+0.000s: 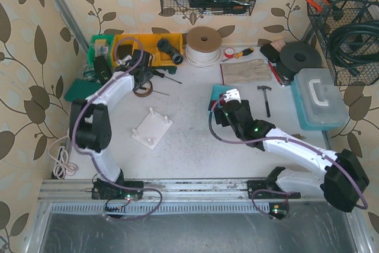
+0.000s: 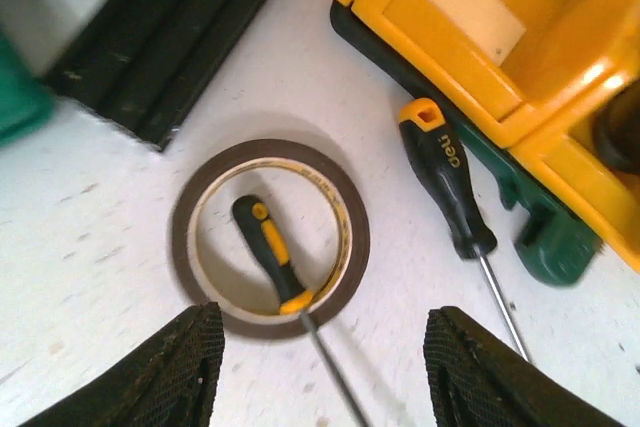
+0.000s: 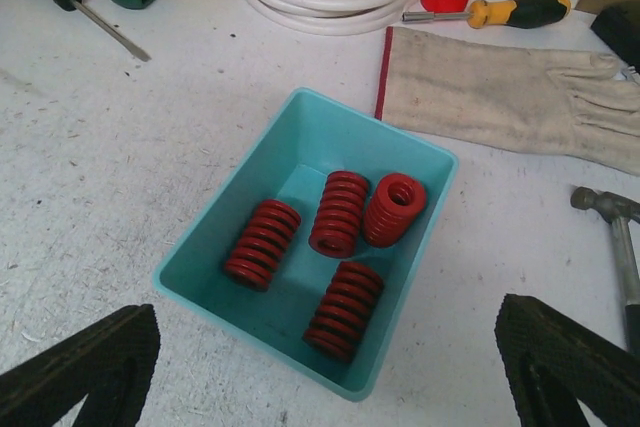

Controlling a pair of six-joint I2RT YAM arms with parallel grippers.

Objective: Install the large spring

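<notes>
Several red coil springs (image 3: 338, 213) lie in a teal tray (image 3: 228, 209); one (image 3: 394, 209) leans against the tray's far right wall. My right gripper (image 3: 325, 362) is open and empty above the tray's near edge, its fingers wide on either side. In the top view the right gripper (image 1: 224, 108) covers most of the tray (image 1: 215, 93). A white base plate with upright pegs (image 1: 153, 128) lies mid-table, with no spring on it. My left gripper (image 2: 325, 372) is open and empty just short of a brown tape roll (image 2: 355, 247) with a small yellow-black screwdriver (image 2: 268, 252) lying across it.
A yellow organiser (image 1: 148, 45) and a black-handled screwdriver (image 2: 448, 182) lie by the left gripper. A white cable coil (image 1: 204, 45), a glove (image 3: 500, 97), a hammer (image 1: 265, 96) and a blue case (image 1: 320, 96) surround the tray. Wire baskets hang at the back.
</notes>
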